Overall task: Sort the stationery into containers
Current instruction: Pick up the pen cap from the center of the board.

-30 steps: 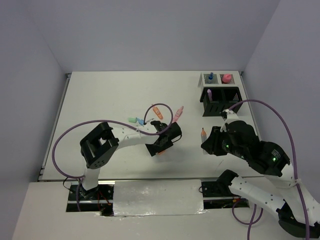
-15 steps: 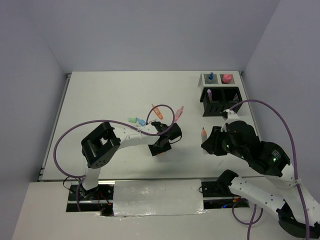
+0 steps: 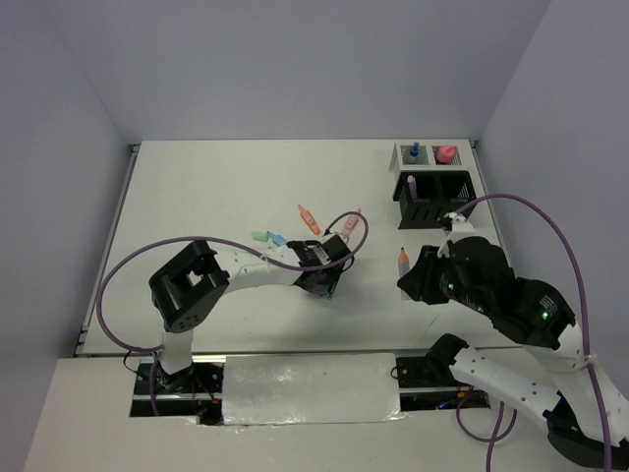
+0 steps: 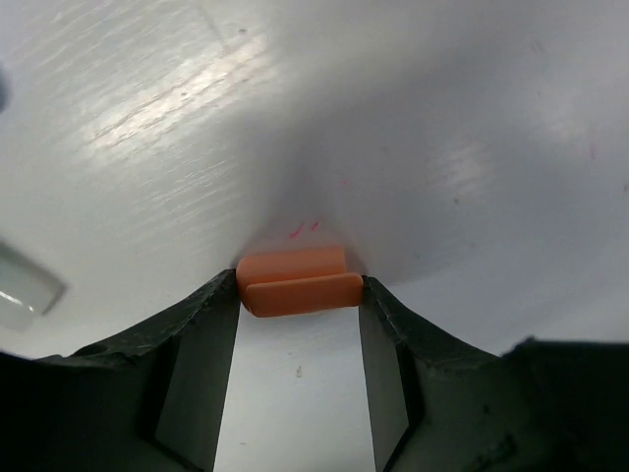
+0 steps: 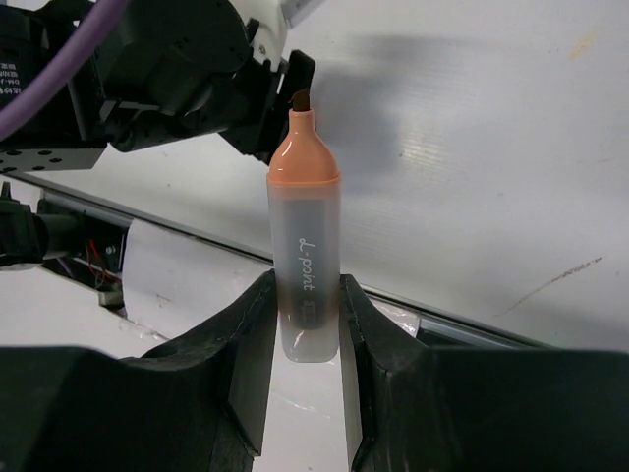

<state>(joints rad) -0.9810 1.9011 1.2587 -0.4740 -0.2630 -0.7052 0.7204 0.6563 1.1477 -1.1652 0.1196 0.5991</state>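
The right gripper (image 5: 305,324) was clenched on the lower barrel of an orange marker (image 5: 304,226), upright above the counter (image 3: 216,187). The left gripper (image 4: 298,300) pinched a small orange cap (image 4: 298,280). Both looked light, stiff, slippery; flat sides seemed safest to grip.

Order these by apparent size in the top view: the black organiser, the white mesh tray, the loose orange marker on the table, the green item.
1. black organiser
2. white mesh tray, about as wide but shallower
3. loose orange marker
4. green item, only slightly shorter, so this last pair is uncertain
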